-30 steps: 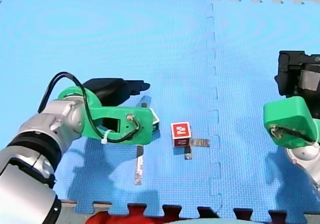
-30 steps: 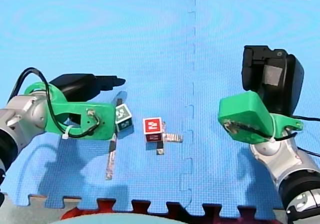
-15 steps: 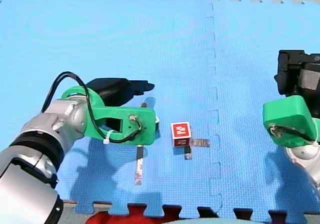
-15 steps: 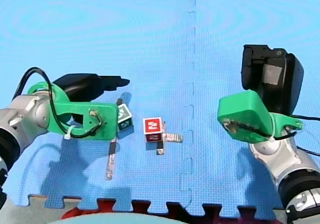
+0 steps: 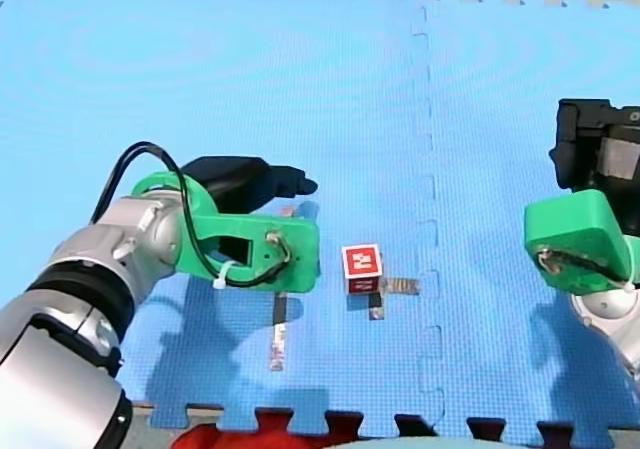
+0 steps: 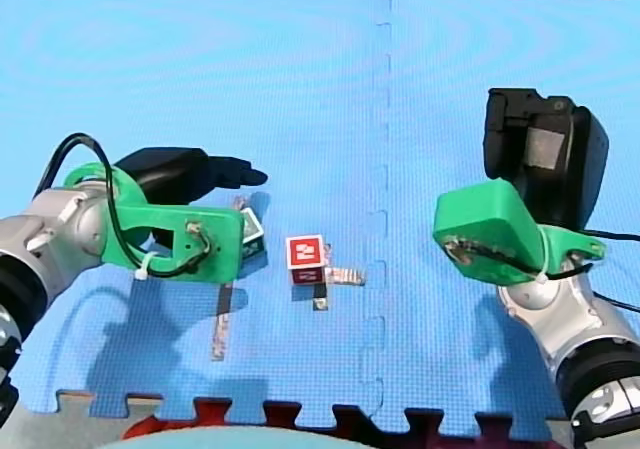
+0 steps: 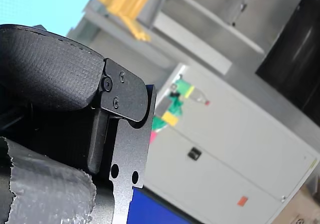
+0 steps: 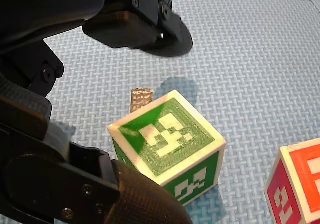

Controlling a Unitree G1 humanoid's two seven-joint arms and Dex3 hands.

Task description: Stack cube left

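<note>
**Blue foam mat: left hand spread around the green cube**

Nearer than the red cube and to its left, a long strip of silver tape lies on the blue foam mat. A short strip lies just beside the red cube on its right. The red cube stands on the mat with a white-patterned face upward.

Just left of the red cube and apart from it, the green cube also sits on the mat. In the head views it is wholly or partly hidden behind the left arm's green wrist bracket. The left hand reaches in from the red cube's left, spread around the green cube without pinching it. In the second wrist view one dark pad touches the cube's near side, while the opposite fingers stand beyond it with bare mat between.

Well to the right of the red cube and somewhat farther off, the right hand is held over the mat. Whether it is spread or closed cannot be told.
</note>
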